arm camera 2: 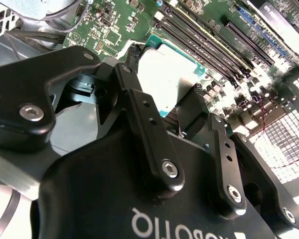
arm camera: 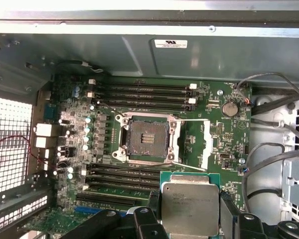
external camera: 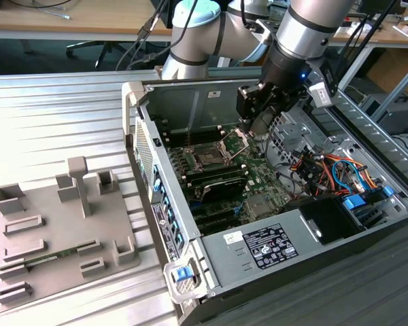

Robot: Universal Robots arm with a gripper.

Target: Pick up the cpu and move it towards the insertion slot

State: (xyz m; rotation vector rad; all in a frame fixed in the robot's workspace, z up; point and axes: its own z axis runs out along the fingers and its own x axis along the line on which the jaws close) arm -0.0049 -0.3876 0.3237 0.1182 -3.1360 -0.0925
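My gripper (arm camera: 189, 211) is shut on the cpu (arm camera: 189, 205), a flat square chip with a pale silver top and a green rim. In the second wrist view, the black fingers (arm camera 2: 134, 94) clamp two opposite edges of the cpu (arm camera 2: 164, 74). The insertion slot (arm camera: 146, 138) is a dark square socket in a silver frame on the green motherboard, and its bed is uncovered. The cpu hangs above the board, a short way off to one side of the slot, over the black memory slots. In the exterior view my gripper (external camera: 257, 128) hovers inside the open computer case, just to the exterior view's right of the slot (external camera: 209, 157).
The slot's hinged metal plate (arm camera: 200, 144) lies swung open beside it. Long black memory slots (arm camera: 139, 92) flank the socket. Cables (external camera: 326, 170) fill the case's right side in the exterior view. A grey fixture tray (external camera: 54, 231) lies on the table at the exterior view's left.
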